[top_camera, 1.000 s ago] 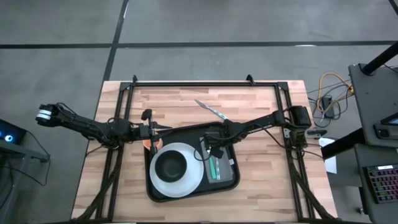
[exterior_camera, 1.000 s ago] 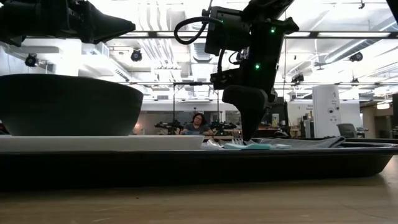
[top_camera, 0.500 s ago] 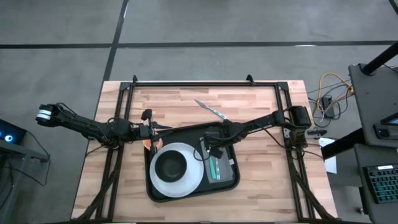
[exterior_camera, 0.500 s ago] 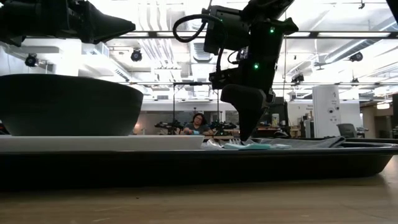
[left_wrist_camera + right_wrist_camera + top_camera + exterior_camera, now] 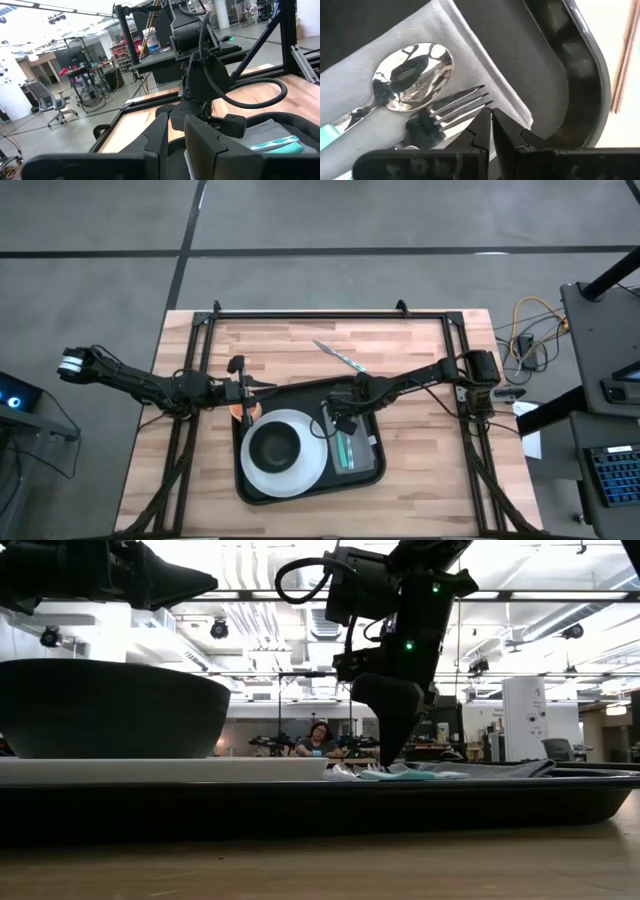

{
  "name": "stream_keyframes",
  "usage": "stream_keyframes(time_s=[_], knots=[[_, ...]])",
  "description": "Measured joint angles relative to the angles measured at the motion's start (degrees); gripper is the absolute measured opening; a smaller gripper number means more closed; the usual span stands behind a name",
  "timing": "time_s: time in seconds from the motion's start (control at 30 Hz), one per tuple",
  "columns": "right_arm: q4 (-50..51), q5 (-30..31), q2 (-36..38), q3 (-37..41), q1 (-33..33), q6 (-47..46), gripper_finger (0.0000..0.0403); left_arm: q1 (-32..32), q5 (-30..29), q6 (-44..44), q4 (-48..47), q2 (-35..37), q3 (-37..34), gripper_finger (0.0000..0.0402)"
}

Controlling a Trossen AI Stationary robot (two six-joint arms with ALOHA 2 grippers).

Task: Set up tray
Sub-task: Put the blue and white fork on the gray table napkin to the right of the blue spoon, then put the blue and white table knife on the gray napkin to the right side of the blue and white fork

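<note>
Right end effector [image 5: 491, 124] pressed together, tips down at the fork [image 5: 451, 112] on the grey napkin [image 5: 352, 442] inside the tray [image 5: 372, 472] at bench centre; left end effector [image 5: 246, 387] hovering by the tray's far-left corner, grip unclear.

The tray [image 5: 368, 476] lies on the table [image 5: 420, 500], toward its front edge and near the middle. On the tray's left part sits a plate [image 5: 312, 470], and a bowl [image 5: 275, 445] stands on the plate. On the tray's right part, just beside the plate, lies a napkin [image 5: 352, 455], with a spoon [image 5: 415, 65] and a fork [image 5: 457, 107] resting side by side on it. Behind the tray, on the bare table, lies a knife [image 5: 338, 357]. A cup [image 5: 235, 411] stands at the tray's back left corner, beside the plate. The right gripper [image 5: 340, 423] is over the back end of the napkin, above the fork's prongs. The left gripper [image 5: 247, 387] is just behind the cup.
</note>
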State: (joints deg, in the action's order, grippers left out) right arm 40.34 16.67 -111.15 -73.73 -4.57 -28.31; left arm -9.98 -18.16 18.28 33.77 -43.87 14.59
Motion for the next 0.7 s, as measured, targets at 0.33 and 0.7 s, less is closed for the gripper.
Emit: stream_keyframes(time_s=[0.33,0.7], knots=[[0.89,1.71,0.0,0.0,0.1,-1.7,0.0008,0.0,0.0,0.0,-0.27,0.01,0.0,0.0046],[2.76,1.14,0.0,0.02,0.37,-3.87,0.0008,0.0,0.01,0.0,-0.27,0.01,0.0,0.0046]])
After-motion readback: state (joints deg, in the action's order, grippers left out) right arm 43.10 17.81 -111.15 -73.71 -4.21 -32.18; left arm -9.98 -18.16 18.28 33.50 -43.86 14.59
